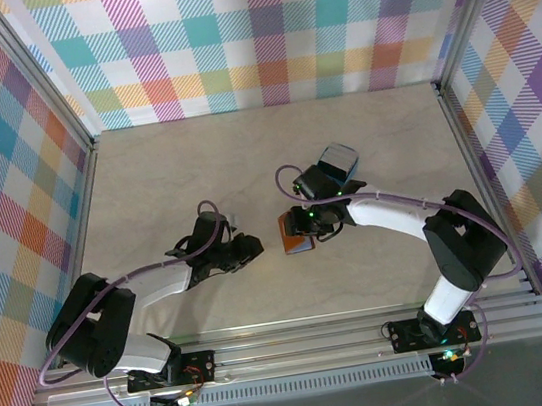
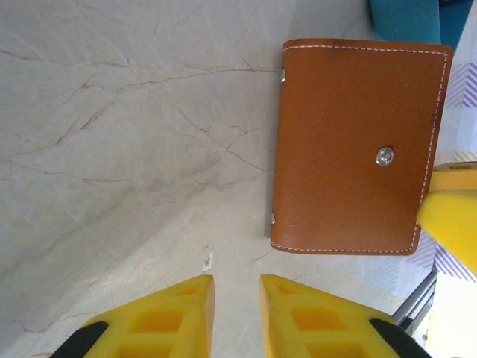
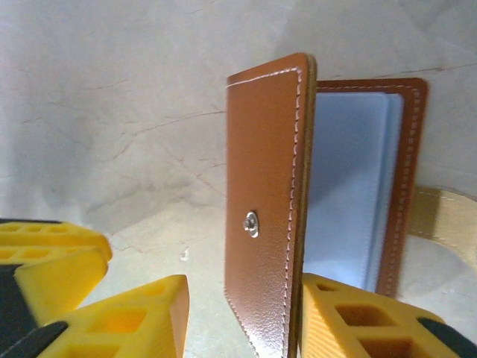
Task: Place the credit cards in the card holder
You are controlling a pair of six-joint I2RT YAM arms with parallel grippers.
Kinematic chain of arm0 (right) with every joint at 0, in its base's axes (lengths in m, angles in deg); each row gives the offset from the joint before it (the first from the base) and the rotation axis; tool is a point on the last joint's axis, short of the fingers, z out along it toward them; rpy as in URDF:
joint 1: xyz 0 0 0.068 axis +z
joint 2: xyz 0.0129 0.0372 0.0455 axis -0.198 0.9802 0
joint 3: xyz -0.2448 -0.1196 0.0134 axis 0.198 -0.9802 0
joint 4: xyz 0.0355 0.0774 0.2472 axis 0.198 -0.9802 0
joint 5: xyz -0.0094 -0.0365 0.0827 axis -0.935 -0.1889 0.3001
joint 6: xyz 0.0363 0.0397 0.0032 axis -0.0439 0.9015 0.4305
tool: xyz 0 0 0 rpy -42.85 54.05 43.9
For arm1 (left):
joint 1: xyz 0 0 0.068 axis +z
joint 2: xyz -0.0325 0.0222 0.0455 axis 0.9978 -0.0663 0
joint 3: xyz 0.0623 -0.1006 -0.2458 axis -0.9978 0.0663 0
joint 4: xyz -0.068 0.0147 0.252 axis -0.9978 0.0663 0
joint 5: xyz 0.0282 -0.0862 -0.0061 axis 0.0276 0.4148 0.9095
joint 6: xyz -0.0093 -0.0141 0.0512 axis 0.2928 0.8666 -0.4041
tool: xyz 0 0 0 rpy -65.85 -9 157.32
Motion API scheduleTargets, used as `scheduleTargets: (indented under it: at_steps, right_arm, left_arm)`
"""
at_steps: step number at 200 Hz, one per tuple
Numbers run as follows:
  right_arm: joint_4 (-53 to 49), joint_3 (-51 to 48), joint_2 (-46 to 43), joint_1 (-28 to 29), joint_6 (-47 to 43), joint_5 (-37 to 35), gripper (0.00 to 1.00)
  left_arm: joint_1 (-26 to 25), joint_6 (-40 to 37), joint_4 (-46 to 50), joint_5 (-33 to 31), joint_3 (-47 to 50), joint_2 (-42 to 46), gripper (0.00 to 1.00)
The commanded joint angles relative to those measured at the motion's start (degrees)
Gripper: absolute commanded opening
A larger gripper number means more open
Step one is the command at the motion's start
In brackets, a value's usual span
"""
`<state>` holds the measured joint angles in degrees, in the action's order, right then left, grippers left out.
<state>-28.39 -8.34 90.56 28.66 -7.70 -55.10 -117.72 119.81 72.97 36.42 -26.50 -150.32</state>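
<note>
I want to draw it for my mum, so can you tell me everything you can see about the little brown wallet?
The card holder is a small brown wallet that looks like leather, with pale stitching round its edges and a silver snap stud on its cover. It lies on the marbled table, half open: the cover stands up, showing pale blue lining. The right end effector straddles that raised cover, one yellow finger inside against it.

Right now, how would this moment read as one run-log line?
left gripper: empty, short of card holder | right gripper: open, straddling its upright cover
</note>
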Motion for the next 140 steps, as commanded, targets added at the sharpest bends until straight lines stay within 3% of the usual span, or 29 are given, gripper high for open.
scheduleTargets:
  at_steps: [1, 57, 101, 140]
  right_arm:
    - [2.6, 1.0, 0.1, -0.3, -0.6, 4.2, 0.38]
    - [2.8, 4.5, 2.2, 0.8, -0.3, 5.4, 0.18]
    - [-4.0, 11.1, 5.5, 4.0, -1.2, -0.3, 0.01]
    - [-7.7, 14.1, 7.5, 5.9, -0.4, -3.4, 0.00]
  left_arm:
    - [-0.4, -0.9, 1.8, -1.0, -2.3, -0.3, 0.24]
    - [-0.3, -2.4, 5.0, -1.9, -2.6, 1.3, 0.24]
    - [0.6, -3.3, 7.3, -2.4, -1.7, 5.2, 0.27]
    - [1.8, -4.5, 8.8, -2.5, -0.9, 7.8, 0.29]
